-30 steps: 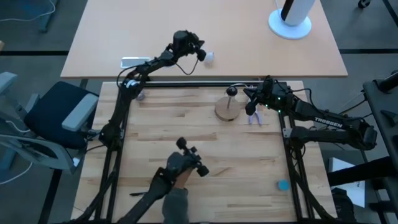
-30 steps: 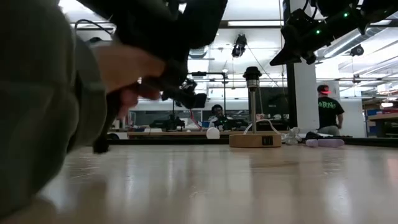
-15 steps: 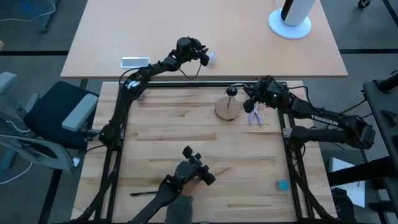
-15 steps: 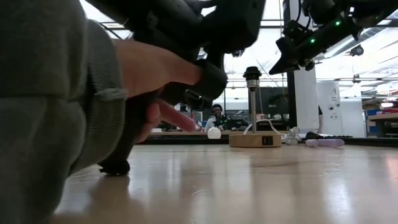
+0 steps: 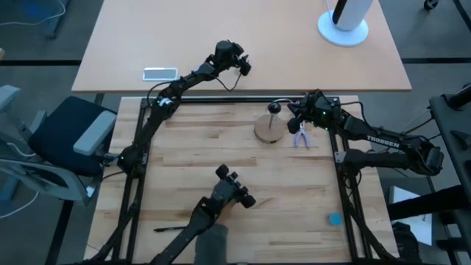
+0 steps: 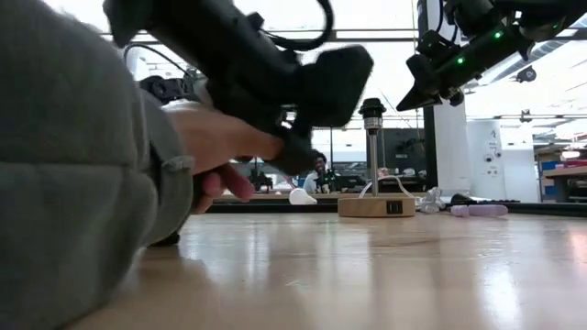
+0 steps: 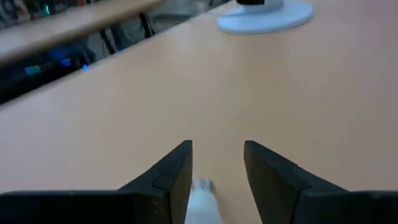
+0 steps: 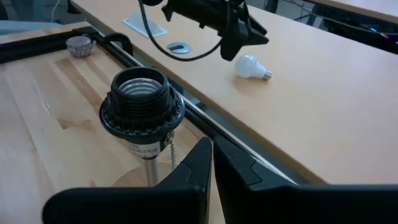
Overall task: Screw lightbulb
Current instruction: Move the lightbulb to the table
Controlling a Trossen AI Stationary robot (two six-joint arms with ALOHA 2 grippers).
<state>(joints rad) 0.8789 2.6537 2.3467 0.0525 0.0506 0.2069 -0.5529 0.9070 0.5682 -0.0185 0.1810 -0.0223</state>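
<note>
Open tabletop (image 7: 261, 87) around lightbulb (image 8: 251, 66)

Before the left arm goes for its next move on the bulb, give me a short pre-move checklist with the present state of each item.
1. Left gripper open: ok, fingers apart.
2. Lightbulb free: ok, it lies on its side on the far table, below the open fingers, ungripped.
3. Bulb aligned for a grasp: cannot tell; only its screw end shows in the left wrist view.
4. Socket empty and upright: ok, threads visible, nothing screwed in.
5. Right gripper clear of the socket: ok, shut and close beside it.
6. Workspace clear: not ok, a person's hand is over the wooden table.
</note>
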